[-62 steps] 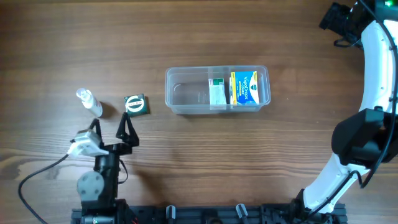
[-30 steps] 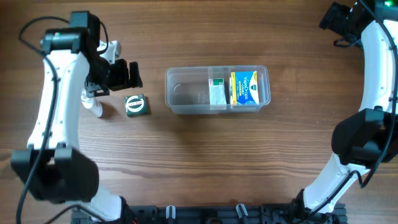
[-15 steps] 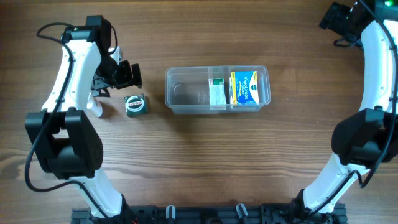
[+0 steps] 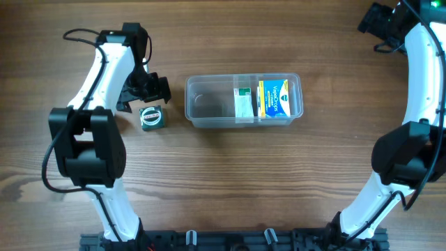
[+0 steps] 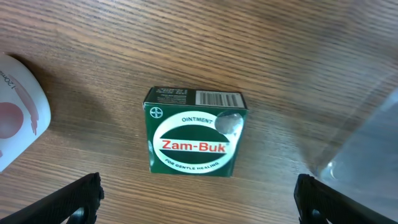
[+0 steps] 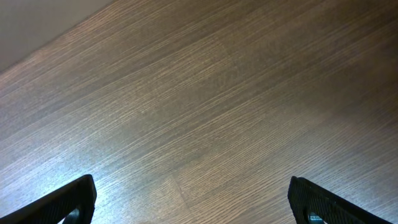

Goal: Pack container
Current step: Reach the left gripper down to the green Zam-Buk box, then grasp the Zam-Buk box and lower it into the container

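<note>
Left gripper (image 5: 199, 208), jaws spread wide and empty, hovers above the green ointment box (image 5: 195, 140), which lies flat on the counter (image 5: 298, 74) beside the container (image 4: 209, 104). The container sits mid-counter, with two boxes in one half and the other half bare. Right gripper (image 6: 196, 202), likewise wide open and empty, hangs over bare wood, well apart. Step in hand: approach to the ointment box. The next move likely calls for descent astride the box, then closure.

The clear rectangular plastic tub with rounded corners and a rim (image 4: 206, 109) sits upright and open mid-table, long side running left-right. Its right half holds a blue-and-yellow box (image 4: 274, 97) beside a green-and-white box (image 4: 242, 102).
</note>
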Controlling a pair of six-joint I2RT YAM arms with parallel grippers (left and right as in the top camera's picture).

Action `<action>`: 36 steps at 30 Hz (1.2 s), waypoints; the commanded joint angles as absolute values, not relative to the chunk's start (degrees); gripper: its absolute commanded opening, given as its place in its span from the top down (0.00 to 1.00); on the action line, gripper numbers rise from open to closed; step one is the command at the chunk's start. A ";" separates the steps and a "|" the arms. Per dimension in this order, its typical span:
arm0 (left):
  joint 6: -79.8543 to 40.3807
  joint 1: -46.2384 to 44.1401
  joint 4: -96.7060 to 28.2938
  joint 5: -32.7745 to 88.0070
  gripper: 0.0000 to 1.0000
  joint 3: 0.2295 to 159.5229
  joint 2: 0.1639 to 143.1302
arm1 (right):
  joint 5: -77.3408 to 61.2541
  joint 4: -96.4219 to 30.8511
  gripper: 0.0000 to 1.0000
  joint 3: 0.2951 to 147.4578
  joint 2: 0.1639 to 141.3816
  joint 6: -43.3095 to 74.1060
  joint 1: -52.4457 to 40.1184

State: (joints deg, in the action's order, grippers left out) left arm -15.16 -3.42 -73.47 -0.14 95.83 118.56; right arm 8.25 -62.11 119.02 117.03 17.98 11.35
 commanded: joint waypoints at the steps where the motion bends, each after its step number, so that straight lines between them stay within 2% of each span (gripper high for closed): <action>1: -16.08 -3.22 -74.08 -1.37 0.00 95.50 121.49 | 9.19 -62.13 0.00 119.11 117.16 18.11 11.22; 22: -12.19 -3.22 -63.13 0.99 0.00 83.55 121.73 | 9.19 -62.11 0.00 119.11 117.16 18.15 11.22; 23: -12.21 -3.22 -63.16 0.99 0.02 83.50 121.73 | 9.19 -62.13 0.00 119.11 117.16 18.13 11.22; 26: -12.23 -3.22 -63.16 0.99 0.23 83.50 121.73 | 9.19 -62.13 0.00 119.11 117.16 18.13 11.22; 28: -12.21 -3.20 -63.16 0.99 0.28 83.53 121.73 | 9.19 -62.11 0.00 119.11 117.16 18.13 11.22; 31: -12.23 -3.22 -63.18 1.02 0.44 83.53 121.73 | 9.19 -62.11 0.00 119.11 117.16 18.13 11.22; 36: -12.23 -3.20 -63.64 2.83 0.51 84.12 121.71 | 9.19 -62.13 0.00 119.11 117.16 18.15 11.22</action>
